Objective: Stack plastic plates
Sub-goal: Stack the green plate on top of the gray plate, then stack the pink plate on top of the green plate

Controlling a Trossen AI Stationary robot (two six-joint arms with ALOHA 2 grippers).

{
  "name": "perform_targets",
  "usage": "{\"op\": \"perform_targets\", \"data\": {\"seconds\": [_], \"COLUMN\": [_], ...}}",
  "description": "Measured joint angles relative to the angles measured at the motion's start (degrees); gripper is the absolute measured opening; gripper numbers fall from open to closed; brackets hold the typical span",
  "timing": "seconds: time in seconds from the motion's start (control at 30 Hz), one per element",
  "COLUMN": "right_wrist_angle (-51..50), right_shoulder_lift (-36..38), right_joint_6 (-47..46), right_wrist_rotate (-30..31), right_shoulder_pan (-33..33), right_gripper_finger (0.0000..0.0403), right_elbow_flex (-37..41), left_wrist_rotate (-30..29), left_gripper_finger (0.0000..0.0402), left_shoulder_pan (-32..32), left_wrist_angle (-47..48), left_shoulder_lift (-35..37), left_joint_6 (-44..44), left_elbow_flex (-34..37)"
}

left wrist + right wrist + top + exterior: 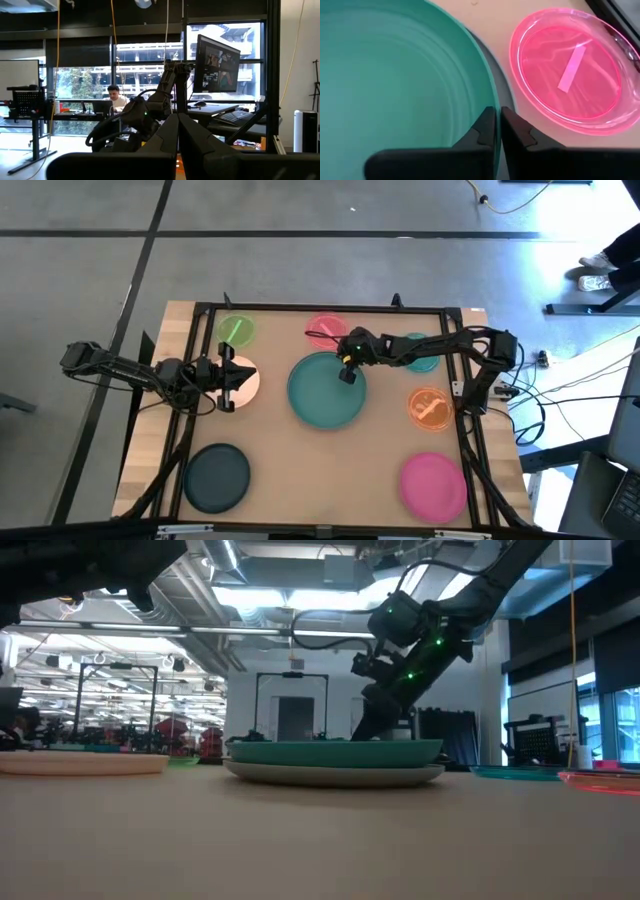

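The large teal plate (325,392) lies on the grey plate (335,776) at the table's middle. My right gripper (348,372) stands at its far right rim, shut on it. In the right wrist view, the grey rim (501,95) shows just outside the teal one. My left gripper (226,376) hovers shut and level over the small white plate (246,379), which lies flat. The small green (236,330), pink (326,327), teal-blue (421,355) and orange (430,407) plates lie singly. So do the large dark slate (216,476) and magenta (434,483) ones. My right gripper pinches the teal plate's rim (490,97) on its far right side, one finger inside the dish and one outside. The fingers come slanting down from above and from the right. The plate lies flat on the grey plate (502,100) beneath it.
A dark frame (300,308) runs along the table's far edge and down both sides. The pink plate (567,70) lies close beside the stack on its far side. Bare tabletop (320,470) lies between the dark slate and magenta plates. A person sits far off in the room.
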State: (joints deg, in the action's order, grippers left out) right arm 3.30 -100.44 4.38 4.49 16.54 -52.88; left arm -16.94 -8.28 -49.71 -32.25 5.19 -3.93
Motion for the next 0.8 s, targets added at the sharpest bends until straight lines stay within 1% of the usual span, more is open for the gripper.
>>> {"op": "perform_targets", "data": {"seconds": [0.13, 0.27, 0.37, 0.57, 0.7, 0.8], "right_wrist_angle": [-2.0, -11.1, -18.3, -31.7, -41.9, -49.3], "right_shoulder_lift": [0.2, 3.5, 8.1, 20.1, 26.2, 29.3], "right_joint_6": [1.0, 2.5, 2.6, 2.0, -4.6, -10.5], "right_wrist_rotate": [0.0, -0.6, -3.5, -7.6, -7.6, -7.0], "right_shoulder_pan": [0.0, 0.0, -1.1, -6.8, -11.7, -15.8], "right_gripper_finger": [0.0070, 0.0117, 0.0138, 0.0149, 0.0149, 0.0150], "right_elbow_flex": [-0.2, -3.0, -4.7, -4.5, -4.1, -4.1], "left_wrist_rotate": [0.0, 0.0, 0.0, -0.2, -0.3, -0.3], "left_gripper_finger": [0.0005, 0.0005, 0.0005, 0.0005, 0.0005, 0.0005], "left_shoulder_pan": [0.0, 0.0, 0.0, 0.0, 0.0, 0.0], "left_wrist_angle": [0.0, 0.0, -0.6, -1.0, -1.0, -1.0], "left_shoulder_lift": [0.0, 0.0, 0.0, 0.0, 0.0, 0.0], "left_joint_6": [0.0, 0.0, -0.1, -0.4, -0.5, -0.6], "left_elbow_flex": [0.0, 0.0, 0.0, 0.0, 0.0, 0.0]}}
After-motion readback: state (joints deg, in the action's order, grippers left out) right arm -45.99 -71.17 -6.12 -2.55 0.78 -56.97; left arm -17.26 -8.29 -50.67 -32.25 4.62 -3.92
